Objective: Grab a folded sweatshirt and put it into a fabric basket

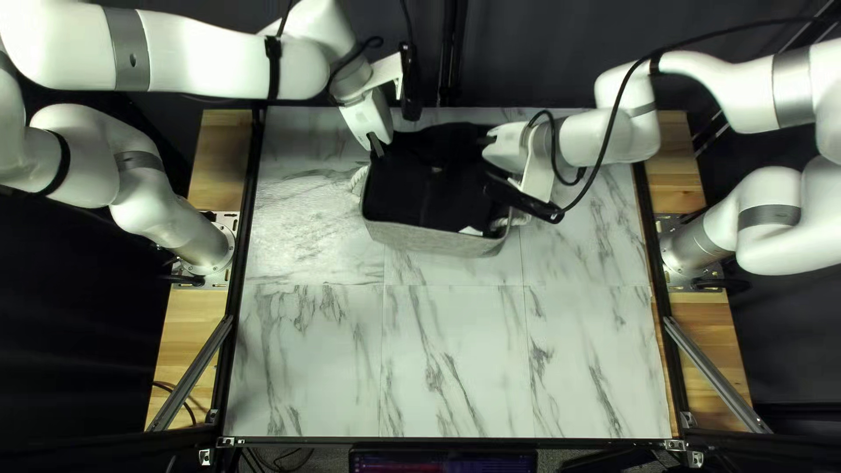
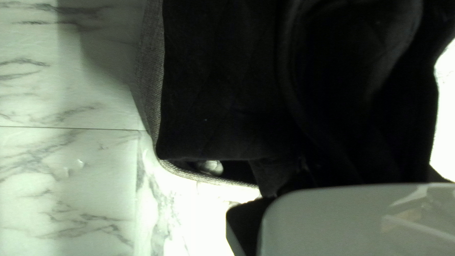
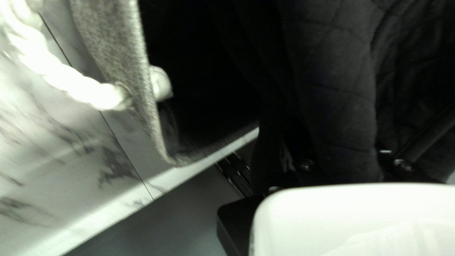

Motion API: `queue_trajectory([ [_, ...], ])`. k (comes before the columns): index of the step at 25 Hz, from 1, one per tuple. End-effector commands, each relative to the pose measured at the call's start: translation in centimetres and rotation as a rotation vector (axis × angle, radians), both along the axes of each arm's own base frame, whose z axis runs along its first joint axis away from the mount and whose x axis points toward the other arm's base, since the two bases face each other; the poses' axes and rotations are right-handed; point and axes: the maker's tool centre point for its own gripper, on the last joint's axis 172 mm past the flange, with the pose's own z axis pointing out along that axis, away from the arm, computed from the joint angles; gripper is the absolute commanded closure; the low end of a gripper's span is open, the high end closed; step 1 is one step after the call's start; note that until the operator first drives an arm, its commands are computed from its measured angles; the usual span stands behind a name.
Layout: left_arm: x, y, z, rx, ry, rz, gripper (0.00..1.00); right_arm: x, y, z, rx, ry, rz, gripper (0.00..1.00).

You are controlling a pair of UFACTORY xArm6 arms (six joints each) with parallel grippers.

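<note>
Black folded sweatshirt (image 1: 429,188) fills the grey fabric basket (image 1: 438,240) near the table's far side. My left gripper (image 1: 377,145) reaches down to the cloth at the basket's left end; my right gripper (image 1: 505,147) is over its right end. In the left wrist view, dark sweatshirt (image 2: 222,85) spreads inside the basket rim (image 2: 154,95) behind the left gripper (image 2: 245,219). The right wrist view has quilted cloth (image 3: 332,90) rising beside the basket wall (image 3: 106,42), in front of the right gripper (image 3: 403,164). Neither grip can be made out.
White rope handles (image 3: 71,85) stick out from the basket's ends. Marble-patterned tabletop (image 1: 447,359) extends from the basket toward the near edge. Both arms come in high from the sides, and a black cable (image 1: 604,149) hangs along my right arm.
</note>
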Motion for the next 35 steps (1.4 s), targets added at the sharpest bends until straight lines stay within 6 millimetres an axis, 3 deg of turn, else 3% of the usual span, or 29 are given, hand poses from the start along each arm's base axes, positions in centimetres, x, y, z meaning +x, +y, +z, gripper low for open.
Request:
queue_trajectory([
  [1, 0.4, -0.8, -1.6, 0.001, 0.022, -0.002, 1.00, -0.6, 1.2, -2.0, 0.052, 0.025, -0.019, 1.00],
  [9, 1.0, -0.9, -5.2, -0.006, 0.041, -0.025, 1.00, -2.5, 2.6, -3.0, 0.109, 0.052, -0.033, 1.00],
  [12, 1.3, -0.7, -6.5, -0.007, 0.044, -0.037, 1.00, -2.8, 3.7, -4.2, 0.128, 0.076, -0.026, 1.00],
  [19, 2.0, -0.1, -8.0, -0.007, 0.056, -0.056, 1.00, -1.5, 5.3, -6.8, 0.168, 0.130, -0.002, 1.00],
  [26, 2.5, 1.2, -11.3, -0.002, 0.091, -0.062, 1.00, -0.9, 5.7, -8.9, 0.203, 0.166, 0.014, 1.00],
  [30, 1.6, 1.9, -11.8, 0.002, 0.098, -0.040, 1.00, -1.4, 5.7, -9.1, 0.211, 0.172, 0.014, 1.00],
  [32, 1.3, 2.0, -11.7, 0.004, 0.098, -0.030, 0.89, -1.9, 5.5, -9.0, 0.212, 0.171, 0.010, 1.00],
  [34, 1.0, 2.1, -11.6, 0.008, 0.098, -0.018, 1.00, -2.2, 5.4, -8.8, 0.213, 0.170, 0.005, 1.00],
  [35, 0.9, 2.0, -11.6, 0.011, 0.098, -0.011, 1.00, -2.2, 5.2, -8.7, 0.213, 0.171, 0.001, 1.00],
])
